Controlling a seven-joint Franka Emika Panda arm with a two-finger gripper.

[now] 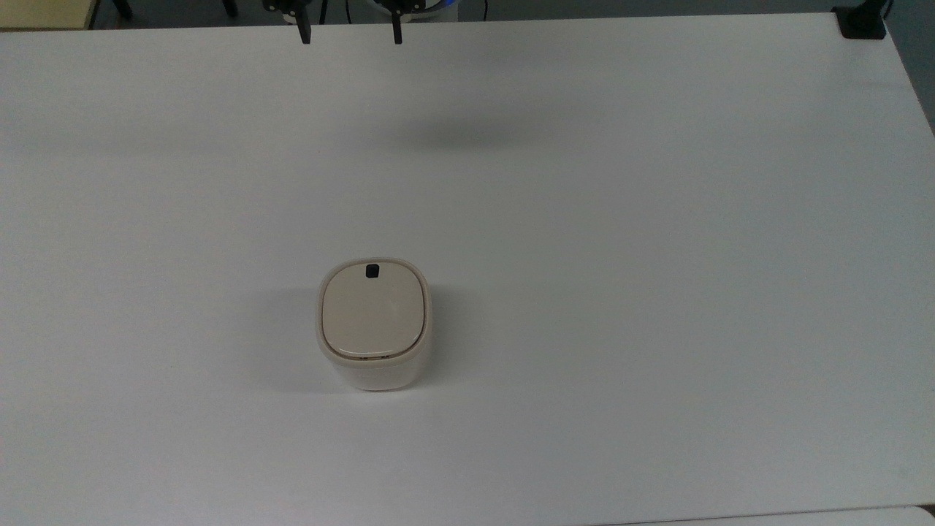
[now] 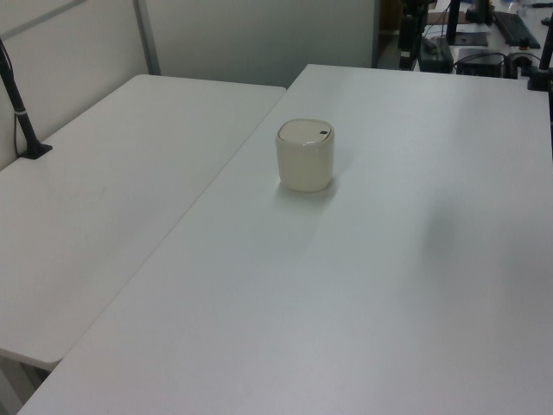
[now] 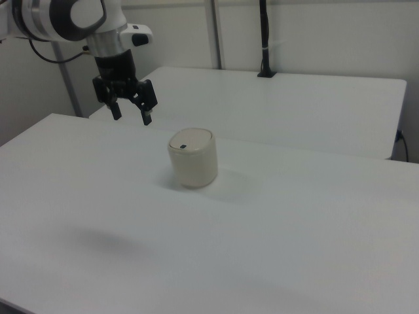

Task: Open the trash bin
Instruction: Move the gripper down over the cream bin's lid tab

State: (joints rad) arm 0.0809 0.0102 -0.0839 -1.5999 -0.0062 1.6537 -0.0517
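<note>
Two black fingers (image 3: 148, 111) hang spread wide with nothing between them; the gripper (image 3: 131, 112) points down, held high in the air with clear space between it and everything below. In the top view the fingertips (image 1: 303, 33) poke in at the far edge of the worktop (image 1: 657, 219), so the gripper (image 1: 350, 33) sits over that far edge, well apart from the trash bin (image 1: 373, 321). Above it the white arm (image 3: 59, 16) reaches in from the right view's left.

Going outward, the trash bin (image 3: 193, 157) stands upright and alone toward the middle of the worktop, somewhat nearer the near edge in the top view. Its beige lid (image 1: 373, 313) lies flat and closed inside the cream rim, and the small black button (image 1: 372, 272) sits at the side of the lid facing the far edge, the side the gripper is on.

As for progress, I judge the task barely begun: the lid is down and the button untouched. What is left is the whole approach, a descent onto the button or lid edge, and the opening itself.

Room is generous. Bare white surface lies all round the trash bin (image 2: 304, 156), every edge of the worktop well away from it. A second table (image 2: 104, 199) butts against the worktop along the left view's left, and a black post (image 3: 264, 39) stands at its far edge, away from the likely path.
</note>
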